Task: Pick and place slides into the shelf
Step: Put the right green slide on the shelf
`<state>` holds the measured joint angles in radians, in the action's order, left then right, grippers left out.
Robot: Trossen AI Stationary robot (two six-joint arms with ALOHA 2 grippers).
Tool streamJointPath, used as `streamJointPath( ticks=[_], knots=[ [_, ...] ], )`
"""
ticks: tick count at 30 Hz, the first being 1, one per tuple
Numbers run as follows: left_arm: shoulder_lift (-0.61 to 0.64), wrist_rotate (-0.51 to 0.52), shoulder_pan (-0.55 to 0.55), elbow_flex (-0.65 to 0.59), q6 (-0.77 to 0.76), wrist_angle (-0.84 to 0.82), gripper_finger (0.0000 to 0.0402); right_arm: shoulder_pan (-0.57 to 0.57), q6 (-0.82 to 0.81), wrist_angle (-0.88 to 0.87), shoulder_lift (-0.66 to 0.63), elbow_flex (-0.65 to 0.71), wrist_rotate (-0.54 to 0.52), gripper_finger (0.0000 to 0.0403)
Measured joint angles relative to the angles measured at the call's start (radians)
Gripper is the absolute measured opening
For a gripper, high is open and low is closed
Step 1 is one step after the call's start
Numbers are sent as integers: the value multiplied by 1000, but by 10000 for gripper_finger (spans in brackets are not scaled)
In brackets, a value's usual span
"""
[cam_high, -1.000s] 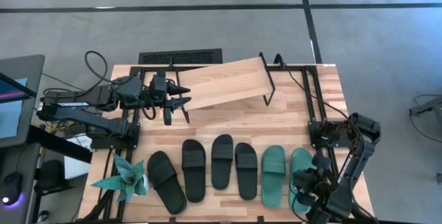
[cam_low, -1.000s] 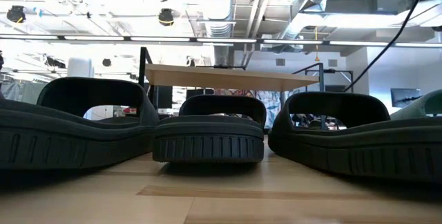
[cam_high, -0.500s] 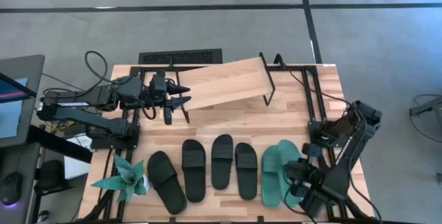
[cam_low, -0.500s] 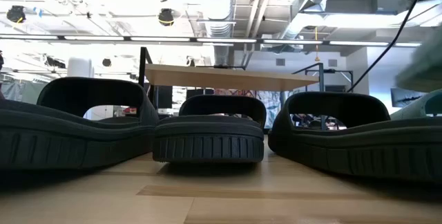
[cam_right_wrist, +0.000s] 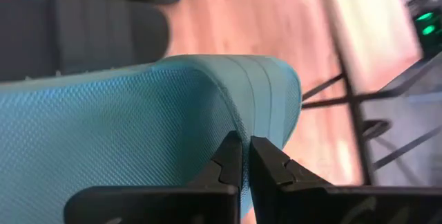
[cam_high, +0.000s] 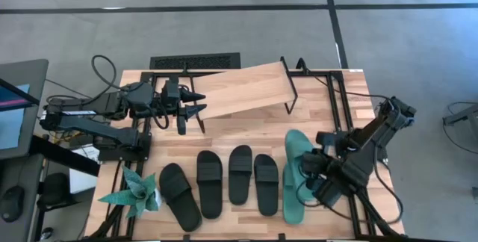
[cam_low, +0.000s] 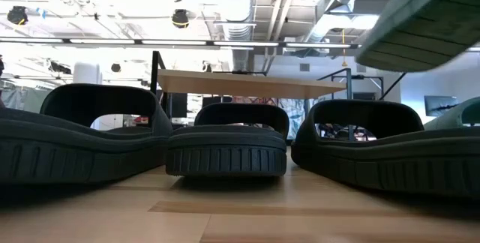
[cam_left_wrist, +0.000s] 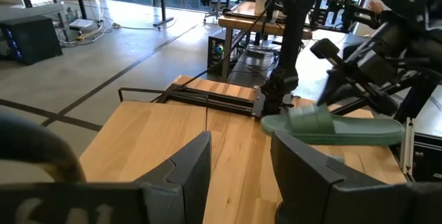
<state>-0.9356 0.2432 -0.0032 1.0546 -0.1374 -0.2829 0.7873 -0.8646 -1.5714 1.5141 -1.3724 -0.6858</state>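
Teal rubber, soft and light by the look of it: the lifted slide [cam_high: 297,149] should flex, so a pinch on its thin edge (as here) may let it droop or twist. The right gripper [cam_high: 312,183], lower right of the high view, has its fingers [cam_right_wrist: 231,156] clamped together on that edge, holding the slide above its teal mate [cam_high: 293,197] and off the table [cam_high: 224,126]. The arm reaches in from the right, bent low. The left gripper [cam_high: 196,101] waits, fingers apart, by the shelf [cam_high: 243,90] at upper centre. Four black slides [cam_high: 220,182] lie in a row.
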Motion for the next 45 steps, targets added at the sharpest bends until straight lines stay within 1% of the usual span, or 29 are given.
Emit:
streamJointPath(
  ticks=[8, 15, 20, 26, 28, 33, 35, 38, 41, 45],
  knots=[
    [0, 0, 0, 0, -15, 0, 139, -160, 226, 0, -75, 0, -131, 0],
    [0, 0, 0, 0, -15, 1, 139, -313, 459, 44, -155, 0, -196, 0],
    [0, 2, 0, 0, -13, 2, 139, -444, 737, 177, -185, 0, -213, 0],
    [0, 7, 0, 0, -12, 4, 139, -616, 1079, 424, -188, 0, -205, 0],
    [0, 7, 0, 0, -12, 4, 139, -675, 1173, 510, -185, 0, -190, 0],
    [0, 7, 0, 0, -13, 4, 139, -818, 1344, 712, -185, 1, -85, 0],
    [0, 7, 0, 0, -14, 4, 139, -866, 1411, 773, -175, 1, -60, 0],
    [0, 8, 0, 0, -14, 5, 139, -930, 1506, 823, -163, 3, 4, 0],
    [0, 8, 0, 0, -14, 4, 139, -973, 1568, 895, -127, 0, 60, 0],
    [0, 8, 0, 0, -14, 5, 139, -1018, 1631, 953, -75, 2, 103, 0]
  ],
)
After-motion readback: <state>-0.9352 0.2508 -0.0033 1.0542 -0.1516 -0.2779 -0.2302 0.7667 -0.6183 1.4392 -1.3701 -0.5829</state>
